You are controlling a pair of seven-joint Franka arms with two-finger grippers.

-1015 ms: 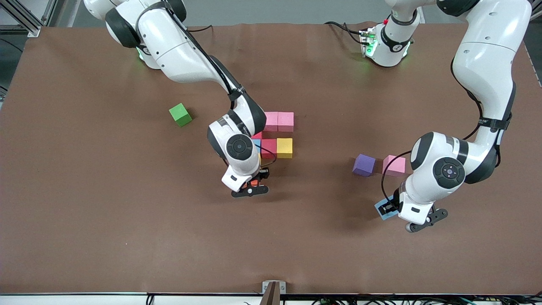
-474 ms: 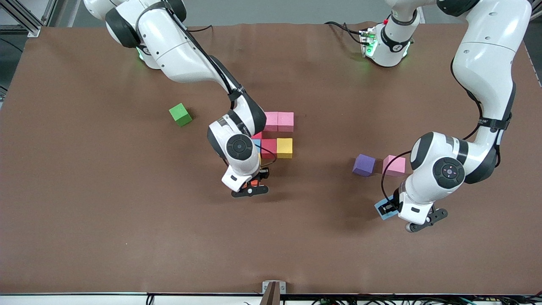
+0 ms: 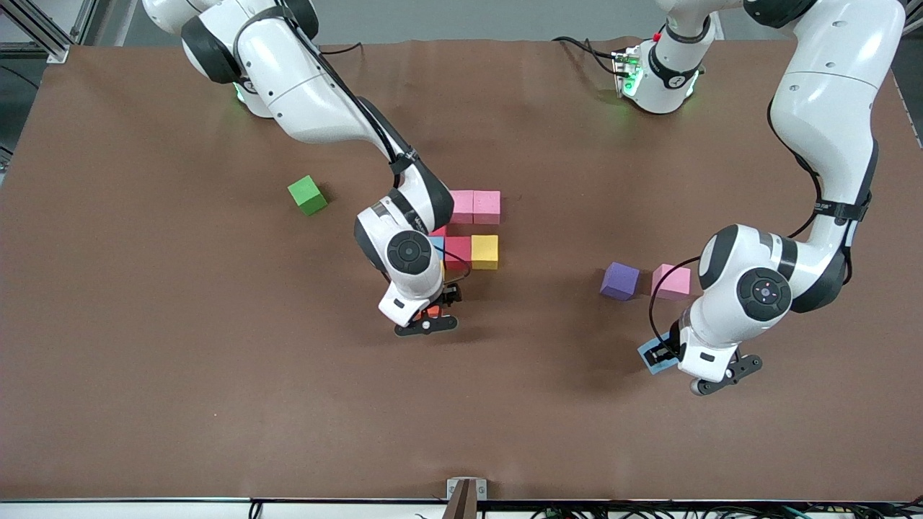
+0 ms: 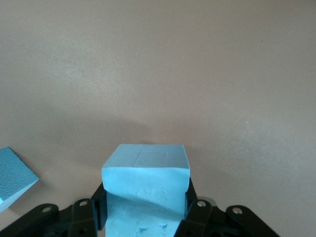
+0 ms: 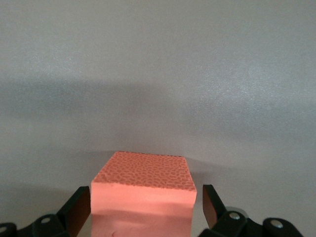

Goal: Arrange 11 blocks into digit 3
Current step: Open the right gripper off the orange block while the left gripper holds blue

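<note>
My right gripper stands open around the orange block, with a gap at each side. The orange block rests on the table, nearer the front camera than the cluster. That cluster holds two pink blocks, a red block, a yellow block and blue and red corners partly hidden by the right wrist. My left gripper is shut on a blue block toward the left arm's end. A purple block and a pink block lie beside it.
A green cube sits apart toward the right arm's end. In the left wrist view the corner of another blue block shows on the brown table. A small bracket stands at the table's front edge.
The right gripper's fingers have spread and let go of the orange block. The left arm and its blue block have not moved.
</note>
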